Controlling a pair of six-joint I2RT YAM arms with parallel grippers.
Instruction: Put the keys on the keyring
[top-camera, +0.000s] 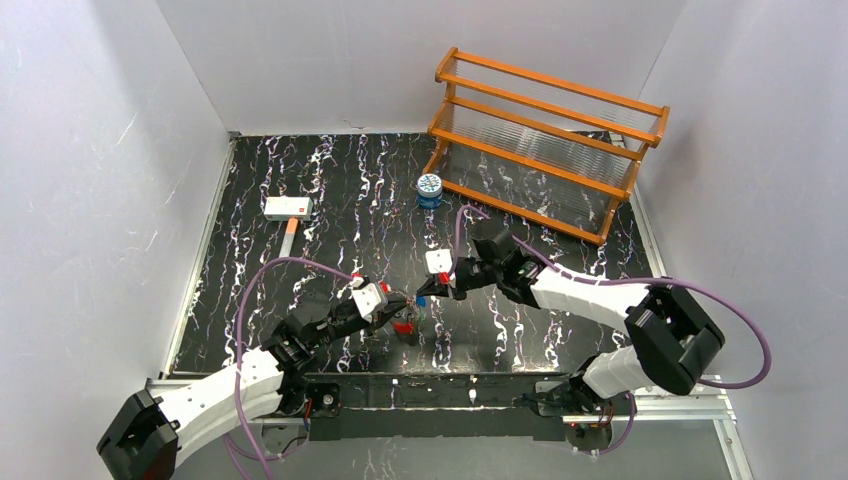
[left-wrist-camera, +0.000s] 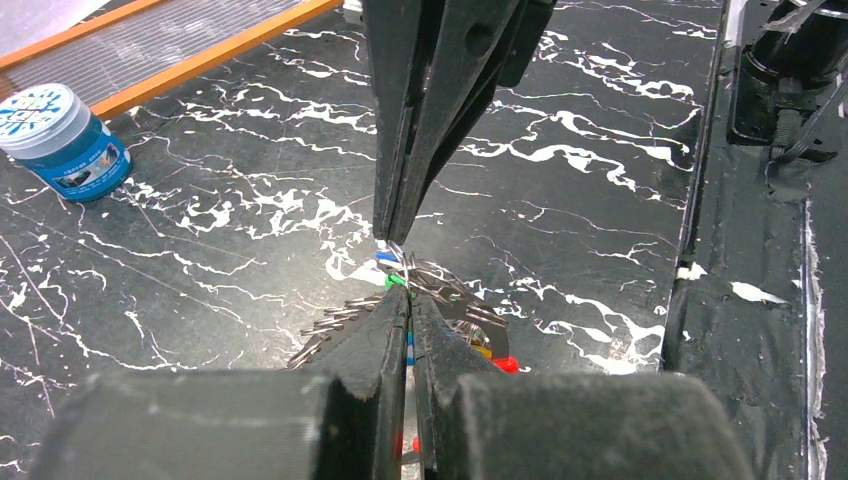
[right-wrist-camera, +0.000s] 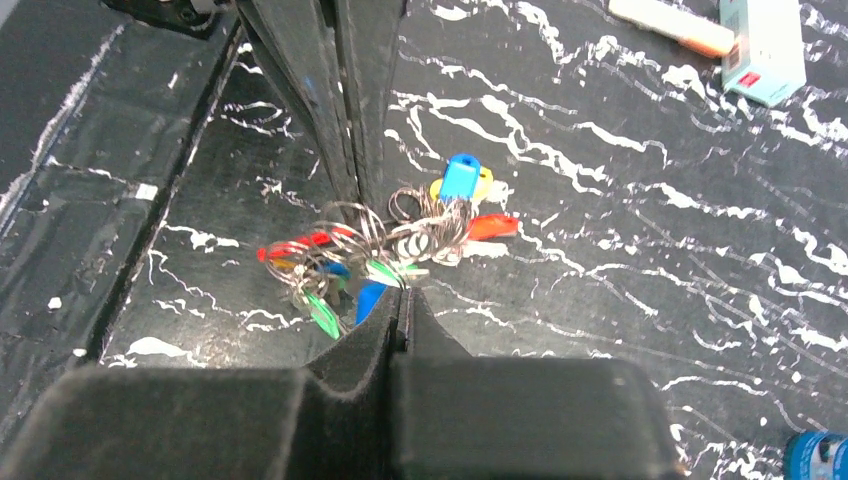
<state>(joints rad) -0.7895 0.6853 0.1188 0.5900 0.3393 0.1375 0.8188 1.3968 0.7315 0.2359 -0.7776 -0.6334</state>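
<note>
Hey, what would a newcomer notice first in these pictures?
The left gripper and right gripper meet tip to tip, both shut, at a tangle of coloured keys near the front middle of the table. Then the orange rack at the far right, a blue tin beside it.

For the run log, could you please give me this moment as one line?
left tool: shut | right tool: shut | both tips meet at keys and keyring | held item: unclear

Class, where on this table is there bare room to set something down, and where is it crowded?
Bare: between the mallet and the blue tin; left, between the mallet and the left arm. Crowded: front centre, where the left gripper and right gripper meet over the keys.
</note>
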